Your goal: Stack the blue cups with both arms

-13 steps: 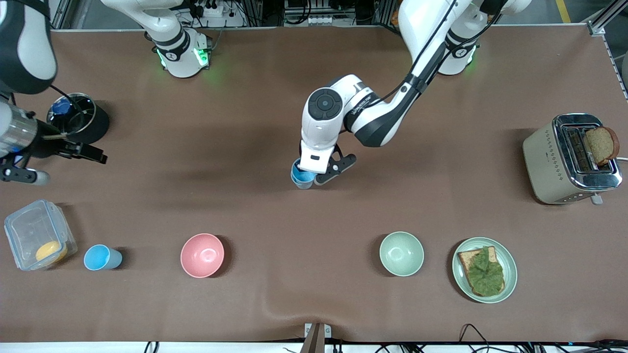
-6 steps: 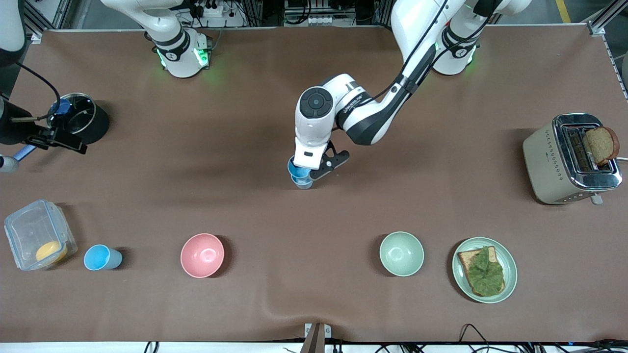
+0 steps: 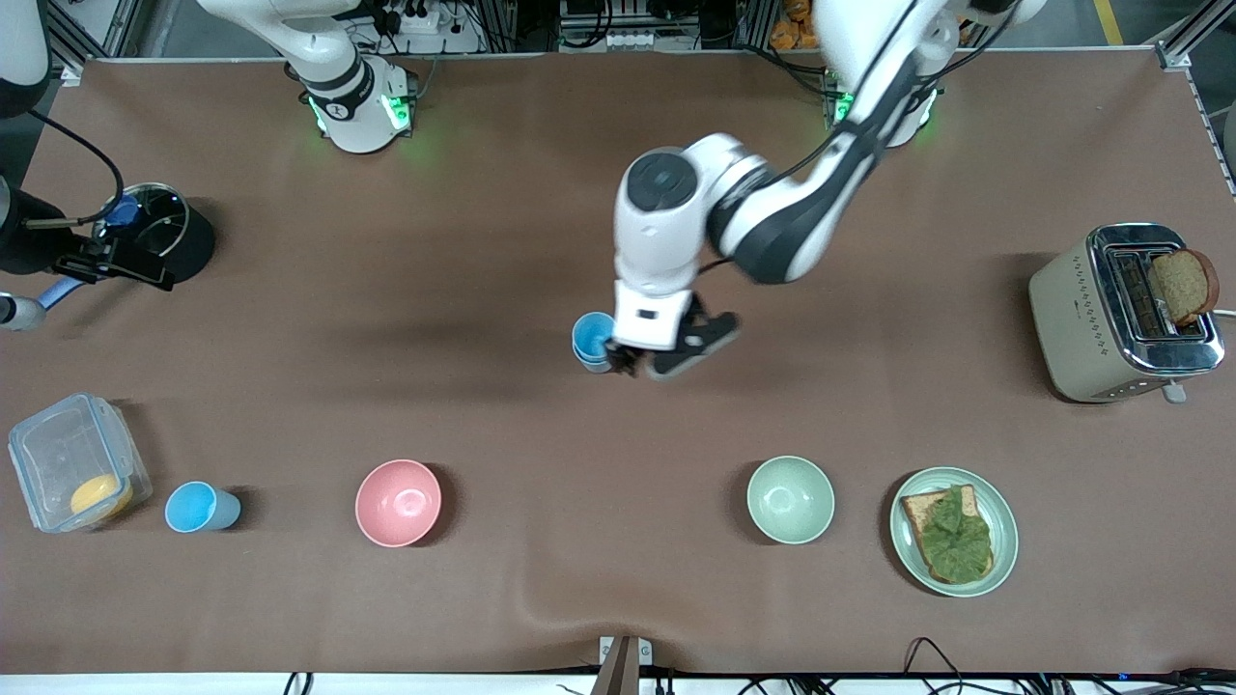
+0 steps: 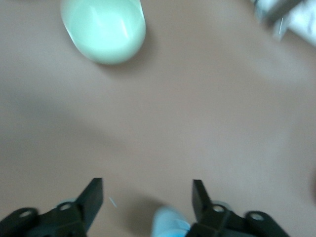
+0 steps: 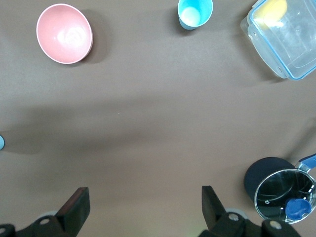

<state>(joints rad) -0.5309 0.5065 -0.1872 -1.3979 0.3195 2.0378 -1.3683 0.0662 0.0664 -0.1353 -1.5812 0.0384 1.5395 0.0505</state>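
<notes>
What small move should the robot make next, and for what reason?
Probably the right gripper, open and empty over the black pot, should move down to the single blue cup beside the plastic container. Two cups already stand nested as the stacked cups mid-table, and the left gripper is open beside them, holding nothing.

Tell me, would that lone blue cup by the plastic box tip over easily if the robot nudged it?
Probably. The lone blue cup looks thin, empty plastic, so likely light. It stands upright and seems to narrow toward its base, so a nudge near the rim might topple it. Once down, its round wall could roll.
</notes>
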